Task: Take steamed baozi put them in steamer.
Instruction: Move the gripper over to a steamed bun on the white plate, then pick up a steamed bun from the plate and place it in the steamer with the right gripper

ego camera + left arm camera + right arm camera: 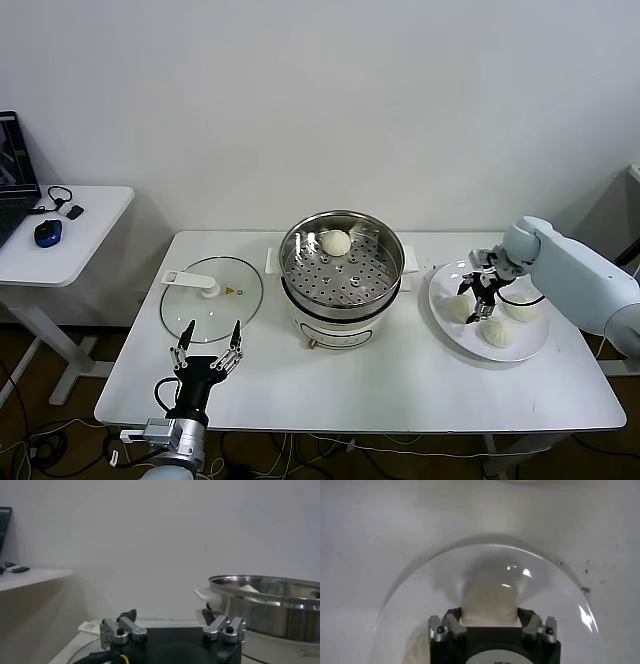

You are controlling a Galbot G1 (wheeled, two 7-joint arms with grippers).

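The right gripper [484, 291] is low over the white plate [443, 312] on the right, its fingers starting to close around one steamed baozi [487, 605] to lift it. The steamer [341, 262] (middle of the table [400, 385]) holds one bun [336, 243]. The left gripper [206, 351] waits open, near.

Setting: an indoor lab or test room arranged as a mock kitchen station, not a home kitchen. Evidence: a plain white wall [330, 100] with no cabinets, tiles or fittings; 1 white work table [380, 385] on a thin frame; cables [40, 440] lying loose on the brown floor beneath it. To the robot's left stands 1 small white side desk [60, 240] carrying a laptop [15, 170], a blue mouse [47, 232] and a cable. Kitchen items are limited to 1 steamer [342, 270] on an electric base, 1 glass lid [212, 298] and 1 white plate [445, 305].
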